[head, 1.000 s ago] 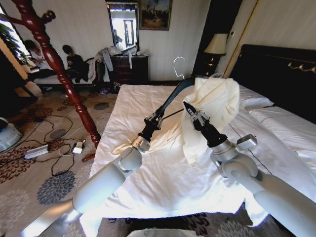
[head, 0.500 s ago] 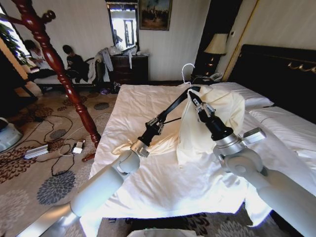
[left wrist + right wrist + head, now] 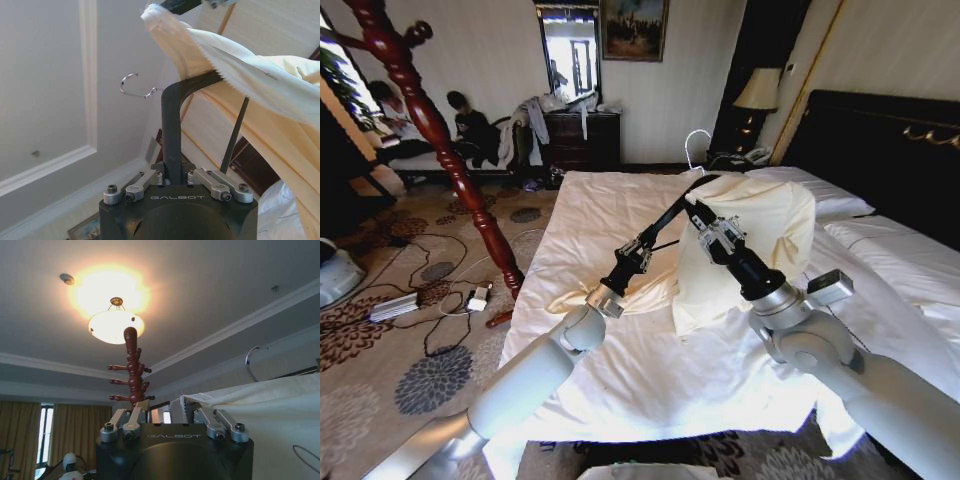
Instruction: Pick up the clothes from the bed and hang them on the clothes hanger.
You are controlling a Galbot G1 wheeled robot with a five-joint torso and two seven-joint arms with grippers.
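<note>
Cream-coloured garment (image 3: 752, 240) hangs above the bed (image 3: 620, 330), draped over one end of the black clothes hanger (image 3: 175, 107). Left hand (image 3: 638, 250) is pressed together on the hanger's lower arm, holding it raised with the wire hook (image 3: 695, 140) uppermost. Right hand (image 3: 713, 230) is letting go of a fold of the garment beside the hanger

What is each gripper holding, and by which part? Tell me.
The left gripper is shut on the clothes hanger, gripping the end of one black arm. The right gripper is letting go of the cream garment's upper edge, near the hanger.
</note>
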